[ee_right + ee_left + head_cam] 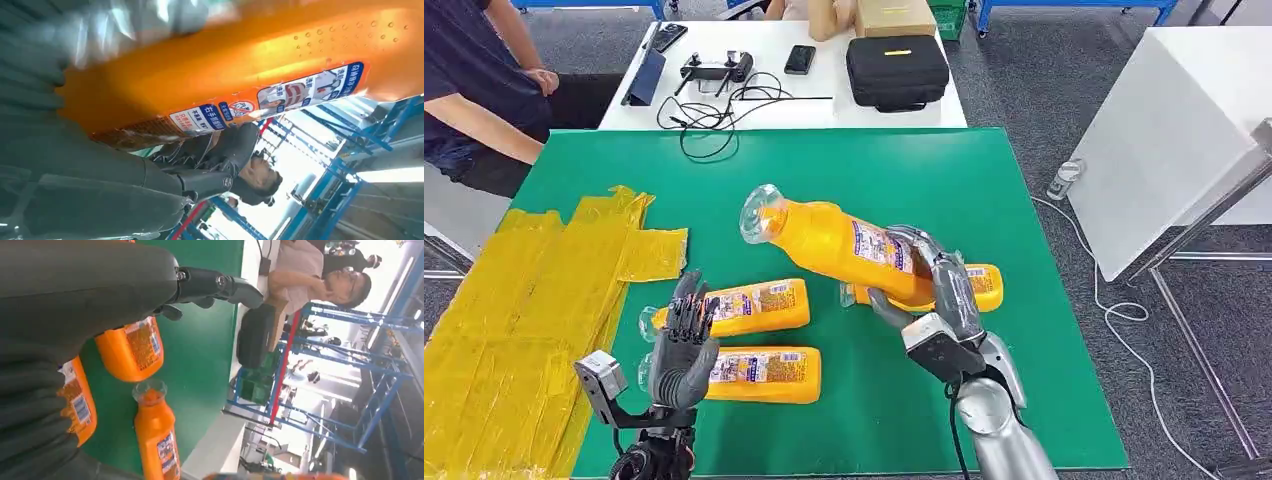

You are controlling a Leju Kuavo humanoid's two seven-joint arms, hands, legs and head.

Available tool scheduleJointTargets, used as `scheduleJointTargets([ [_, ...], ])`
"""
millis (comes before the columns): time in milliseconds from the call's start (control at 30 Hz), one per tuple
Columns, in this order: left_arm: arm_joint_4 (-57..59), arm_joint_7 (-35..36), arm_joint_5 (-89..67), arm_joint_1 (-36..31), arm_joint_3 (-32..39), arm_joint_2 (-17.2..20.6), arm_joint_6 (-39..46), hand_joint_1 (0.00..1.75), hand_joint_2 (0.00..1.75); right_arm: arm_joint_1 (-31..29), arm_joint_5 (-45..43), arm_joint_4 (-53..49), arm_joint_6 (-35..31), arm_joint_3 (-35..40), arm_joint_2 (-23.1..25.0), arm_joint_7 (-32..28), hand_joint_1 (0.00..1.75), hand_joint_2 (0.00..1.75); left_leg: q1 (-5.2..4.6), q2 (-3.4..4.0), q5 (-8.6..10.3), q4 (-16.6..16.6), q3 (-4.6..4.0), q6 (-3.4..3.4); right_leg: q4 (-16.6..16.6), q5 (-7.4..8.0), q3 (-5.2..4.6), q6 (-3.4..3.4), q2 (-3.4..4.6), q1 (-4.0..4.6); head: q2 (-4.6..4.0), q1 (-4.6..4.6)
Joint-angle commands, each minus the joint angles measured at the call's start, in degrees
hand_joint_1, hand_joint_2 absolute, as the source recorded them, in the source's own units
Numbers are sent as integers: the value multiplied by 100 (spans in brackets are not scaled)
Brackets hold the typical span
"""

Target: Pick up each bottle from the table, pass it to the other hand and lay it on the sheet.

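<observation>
Bottle point(829, 240) in right hand point(934, 290)

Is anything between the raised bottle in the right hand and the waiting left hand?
Nothing visible. The right hand holds the raised bottle above the green mat; the left hand is up with fingers apart. Two lying bottles sit lower, beside the left hand.

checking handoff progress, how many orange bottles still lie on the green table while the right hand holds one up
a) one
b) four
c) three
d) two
c: besides the bottle gripped in the right hand, three lie on the green table: two near the left hand and one behind the right hand.
</observation>
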Motion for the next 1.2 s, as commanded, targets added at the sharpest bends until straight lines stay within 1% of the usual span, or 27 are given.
scheduleJointTargets([
  [33,231,65,5,-506,-494,100,-91,0,175,-586,-81,775,77,334,314,166,175,175,0,8,1,4,-5,-6,2,4,-6,5,0,0,0,0],
  [167,250,132,34,-601,-608,91,25,0,175,-946,-205,1160,142,645,562,300,175,175,0,17,2,1,-6,-5,2,6,-7,2,10,-4,0,0],
  [267,170,172,51,-597,-612,94,78,0,175,-1026,-234,1196,198,800,706,355,175,175,1,18,1,1,-7,-6,2,6,-8,1,10,-3,-2,0],
  [367,199,210,61,-664,-621,92,97,0,175,-1117,-255,1301,259,973,764,448,175,175,3,14,1,3,1,-12,6,1,-5,3,2,1,0,0],
  [533,119,277,68,-770,-722,7,7,0,175,-1443,-380,1893,331,1211,926,531,175,175,2,6,5,3,-1,-11,7,3,-4,5,-2,5,0,0],
  [900,6,306,64,-766,-727,-19,0,0,175,-1457,-385,2029,325,1318,1011,525,175,175,2,3,2,5,0,-12,8,0,-1,6,-7,3,-2,0],
  [967,-47,319,65,-772,-720,-29,-6,0,175,-1412,-345,2049,336,1412,1050,535,175,175,1,-1,5,2,-2,-10,6,1,-3,4,-8,1,0,0],
  [1000,-188,367,84,-733,-670,-44,-18,0,175,-1278,-290,2075,325,1580,1093,586,175,175,3,1,4,2,0,-12,5,1,-1,4,-6,3,0,0],
  [1100,-283,420,110,-681,-627,-31,-32,0,175,-1134,-287,2212,319,1713,1124,603,175,175,4,1,3,0,3,-13,3,0,2,4,-8,5,0,0],
  [1200,-355,442,166,-632,-602,-18,-57,0,175,-1151,-342,2506,346,1831,1159,548,175,175,2,0,5,-3,3,-10,1,2,0,3,-5,5,0,0],
])
